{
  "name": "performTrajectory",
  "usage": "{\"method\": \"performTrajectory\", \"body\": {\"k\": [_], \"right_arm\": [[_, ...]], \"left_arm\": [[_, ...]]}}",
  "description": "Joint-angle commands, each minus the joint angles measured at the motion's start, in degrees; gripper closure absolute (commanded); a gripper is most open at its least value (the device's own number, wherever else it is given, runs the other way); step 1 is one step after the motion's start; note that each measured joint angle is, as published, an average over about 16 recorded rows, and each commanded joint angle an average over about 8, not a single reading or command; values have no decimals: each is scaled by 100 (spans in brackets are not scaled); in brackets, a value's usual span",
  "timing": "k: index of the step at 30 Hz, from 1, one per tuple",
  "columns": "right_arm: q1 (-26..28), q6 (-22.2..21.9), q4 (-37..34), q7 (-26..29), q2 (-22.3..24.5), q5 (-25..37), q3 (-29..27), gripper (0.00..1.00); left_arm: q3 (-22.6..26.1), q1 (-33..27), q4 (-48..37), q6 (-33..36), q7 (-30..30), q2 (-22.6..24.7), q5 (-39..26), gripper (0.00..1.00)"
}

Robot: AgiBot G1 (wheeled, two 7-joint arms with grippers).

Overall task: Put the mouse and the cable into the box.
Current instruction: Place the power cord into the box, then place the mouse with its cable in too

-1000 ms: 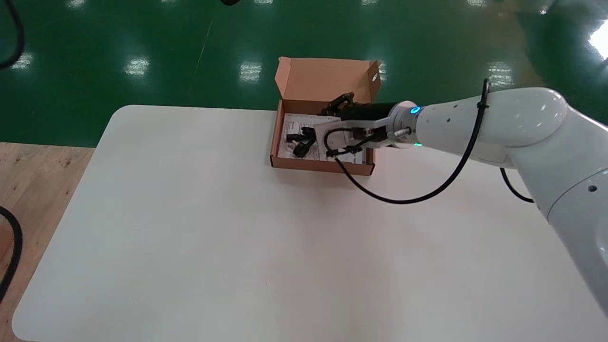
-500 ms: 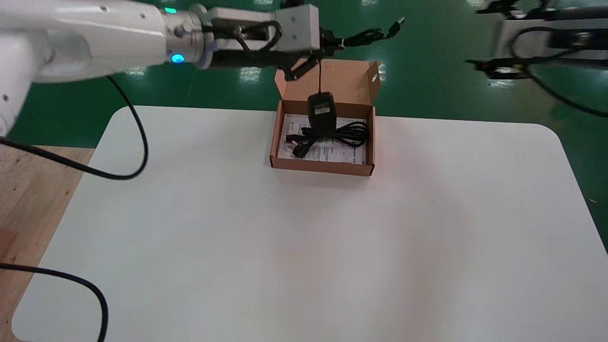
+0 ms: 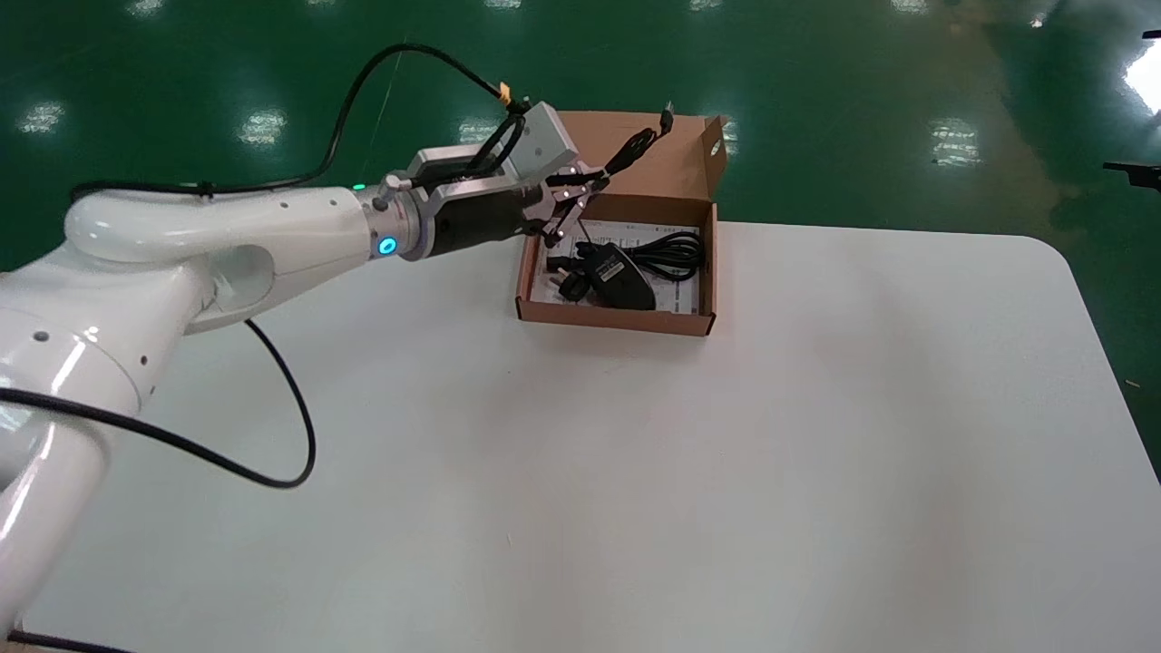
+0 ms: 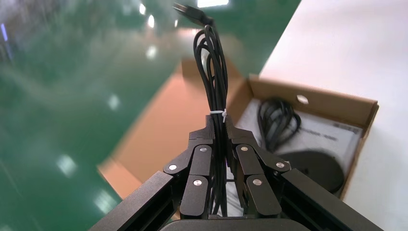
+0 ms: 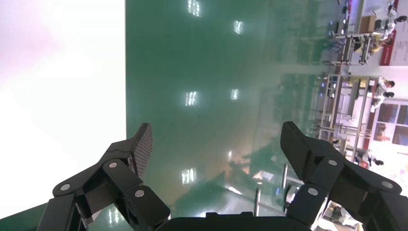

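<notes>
My left end effector (image 3: 580, 186) is closed on the tied bundle of the mouse cord (image 3: 638, 145). It holds the bundle in the air over the back left corner of the box (image 3: 617, 320). The mouse (image 3: 624, 272) lies inside the box, next to the coiled black cable (image 3: 678, 248). The box stands on the table (image 3: 635, 472). My right end effector (image 5: 216, 135) is open, away from the table, over the green floor (image 5: 202, 57).

- Box (image 3: 613, 317): plain brown cardboard. The sheet (image 3: 678, 293) in it is white with black print.
- Mouse (image 3: 624, 275): black.
- Cable (image 3: 678, 248): black.
- Mouse cord (image 4: 217, 77): black, with one white tie (image 4: 223, 113).
- My left gripper (image 3: 573, 195) and right gripper (image 5: 216, 139): black.
- My left arm (image 3: 227, 236): white, with a blue light ring (image 3: 387, 246).
- Table (image 3: 635, 472): white.
- Floor (image 3: 181, 73): glossy green.
</notes>
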State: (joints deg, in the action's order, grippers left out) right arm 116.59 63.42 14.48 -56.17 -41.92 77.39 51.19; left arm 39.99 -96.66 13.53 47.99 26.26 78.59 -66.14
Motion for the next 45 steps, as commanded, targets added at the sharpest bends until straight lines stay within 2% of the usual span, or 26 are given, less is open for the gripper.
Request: {"method": "performTrajectory", "body": {"k": [1, 6, 8, 14, 16, 22, 31, 45], "right_arm": [[21, 77, 53, 24, 82, 29, 20, 0], [-16, 129, 302, 166, 270, 114, 76, 0], [-49, 125, 409, 232, 338, 147, 98, 0], [-159, 119, 705, 463, 479, 213, 152, 0], [-186, 146, 785, 536, 512, 223, 167, 0], [-222, 209, 881, 609, 554, 230, 185, 0], [-328, 213, 937, 699, 527, 147, 97, 0], [-1469, 659, 2035, 2021, 565, -666, -697, 0]], "left_arm": [[45, 143, -24, -240, -414, 2, 172, 100], [298, 286, 74, -322, -1309, -5, 414, 100], [421, 333, 137, -330, -1583, -8, 474, 91], [792, 458, 298, -338, -2159, -18, 565, 16], [891, 477, 334, -364, -2269, -20, 588, 0], [1008, 485, 387, -417, -2356, -22, 631, 0], [886, 524, 462, -309, -2331, -104, 632, 0], [175, 1176, 1670, 576, -2632, -1027, 1026, 0]]}}
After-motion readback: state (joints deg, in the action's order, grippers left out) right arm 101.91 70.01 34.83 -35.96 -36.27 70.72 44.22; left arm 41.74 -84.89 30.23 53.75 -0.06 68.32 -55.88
